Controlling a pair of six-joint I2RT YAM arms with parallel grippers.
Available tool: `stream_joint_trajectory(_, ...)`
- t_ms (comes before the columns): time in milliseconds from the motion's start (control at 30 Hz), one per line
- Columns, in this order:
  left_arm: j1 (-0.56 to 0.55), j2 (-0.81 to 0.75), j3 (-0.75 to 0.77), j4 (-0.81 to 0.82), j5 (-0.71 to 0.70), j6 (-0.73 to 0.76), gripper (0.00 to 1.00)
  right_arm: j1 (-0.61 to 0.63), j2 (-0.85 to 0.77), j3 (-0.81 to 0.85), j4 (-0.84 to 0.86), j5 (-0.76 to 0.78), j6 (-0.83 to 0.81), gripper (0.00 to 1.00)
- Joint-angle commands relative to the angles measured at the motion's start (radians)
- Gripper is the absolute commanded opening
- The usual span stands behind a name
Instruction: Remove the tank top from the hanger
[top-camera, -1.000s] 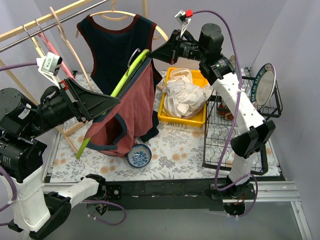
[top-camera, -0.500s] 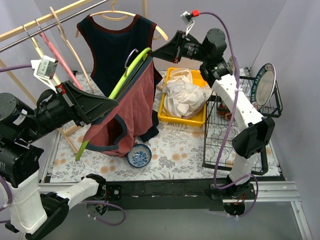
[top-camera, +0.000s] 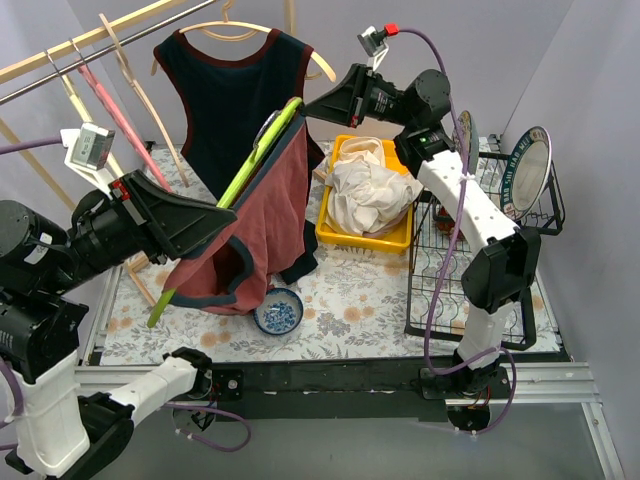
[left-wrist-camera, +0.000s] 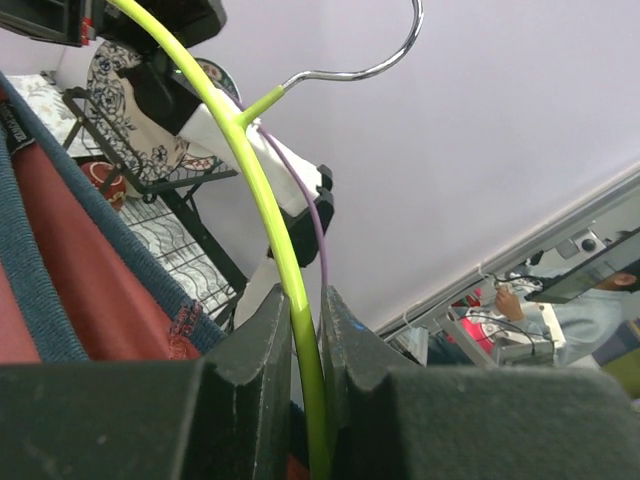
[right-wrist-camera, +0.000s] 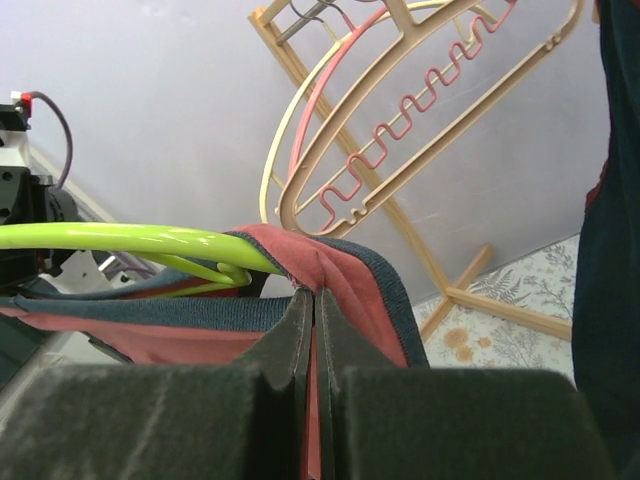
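Note:
A rust-red tank top (top-camera: 272, 215) with dark blue trim hangs in the air on a lime-green hanger (top-camera: 256, 152) that slants from lower left to upper right. My left gripper (top-camera: 233, 207) is shut on the hanger's green bar (left-wrist-camera: 268, 225), which runs up between its fingers (left-wrist-camera: 262, 345). My right gripper (top-camera: 306, 108) is shut on the top's shoulder strap (right-wrist-camera: 352, 268), right at the hanger's upper end (right-wrist-camera: 120, 241). The strap still wraps over that end. The hanger's metal hook (left-wrist-camera: 372, 62) is free.
A navy tank top (top-camera: 232, 95) hangs on a wooden hanger on the rail behind. A yellow bin (top-camera: 397, 240) holds white cloth. A blue bowl (top-camera: 278, 312) sits below the red top. A wire rack (top-camera: 445, 275) with plates (top-camera: 527, 170) stands at right.
My left gripper has drawn the hanger a little down, and the top's hem hangs about where it did. The right arm's wrist has turned, still pinching the strap.

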Motion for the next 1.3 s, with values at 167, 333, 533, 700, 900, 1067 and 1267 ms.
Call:
stream_joint_trajectory(167, -0.012, -0.069, -0.065, 0.687, 0.348, -0.138, 0.00, -0.017, 0.165, 0.172, -0.191, -0.114, -0.040, 0.01)
stream_joint_trajectory(333, -0.012, -0.031, 0.016, 0.608, 0.361, -0.170, 0.00, -0.043, 0.151, 0.139, -0.198, 0.000, -0.082, 0.01)
stream_joint_trajectory(533, -0.012, -0.050, -0.089, 0.703, 0.401, -0.285, 0.00, -0.043, 0.137, 0.120, 0.166, 0.064, 0.099, 0.01)
stream_joint_trajectory(700, -0.012, -0.066, -0.140, 0.886, 0.416, -0.428, 0.00, -0.045, 0.335, 0.342, 0.333, 0.041, 0.354, 0.01)
stream_joint_trajectory(900, -0.012, -0.040, -0.083, 0.700, 0.389, -0.353, 0.00, -0.040, 0.243, 0.263, 0.022, 0.116, 0.121, 0.01)
stream_joint_trajectory(1067, -0.012, -0.023, -0.085, 0.437, 0.283, -0.170, 0.00, -0.038, 0.021, 0.073, -0.159, 0.233, -0.087, 0.01)
stream_joint_trajectory(1267, -0.012, -0.052, -0.131, 0.449, 0.143, -0.091, 0.00, -0.037, -0.096, 0.060, -0.272, 0.244, -0.200, 0.01)
